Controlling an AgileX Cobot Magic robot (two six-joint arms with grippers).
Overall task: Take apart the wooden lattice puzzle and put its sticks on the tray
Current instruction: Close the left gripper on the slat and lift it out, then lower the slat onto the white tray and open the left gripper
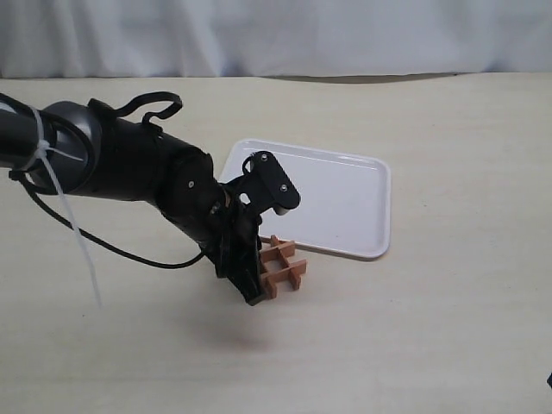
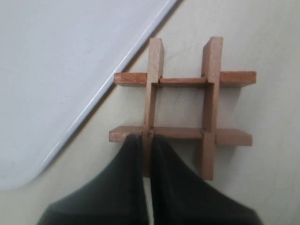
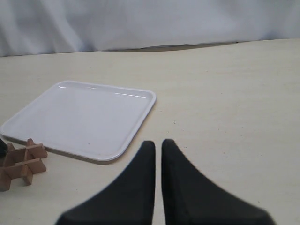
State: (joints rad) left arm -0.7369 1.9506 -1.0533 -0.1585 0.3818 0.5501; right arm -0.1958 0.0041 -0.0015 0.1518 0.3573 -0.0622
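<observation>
Beside the tray (image 1: 345,190) on the counter (image 1: 431,328), one stick (image 2: 153,70) of the puzzle (image 1: 283,266) is pinched by the left end effector (image 2: 146,140). The slightly open right end effector (image 3: 158,157) should be brought to brace the rest.

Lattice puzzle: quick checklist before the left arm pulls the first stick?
1. Left gripper grip: fingers closed on the end of one stick. Ok.
2. Wooden lattice puzzle whole, all four sticks interlocked. Ok.
3. Puzzle braced: right gripper is slightly open, holding nothing and apart from the puzzle. Not ok.
4. Tray beside the puzzle, no sticks on it. Ok.
5. Puzzle resting on the table or lifted off it: cannot tell.
</observation>
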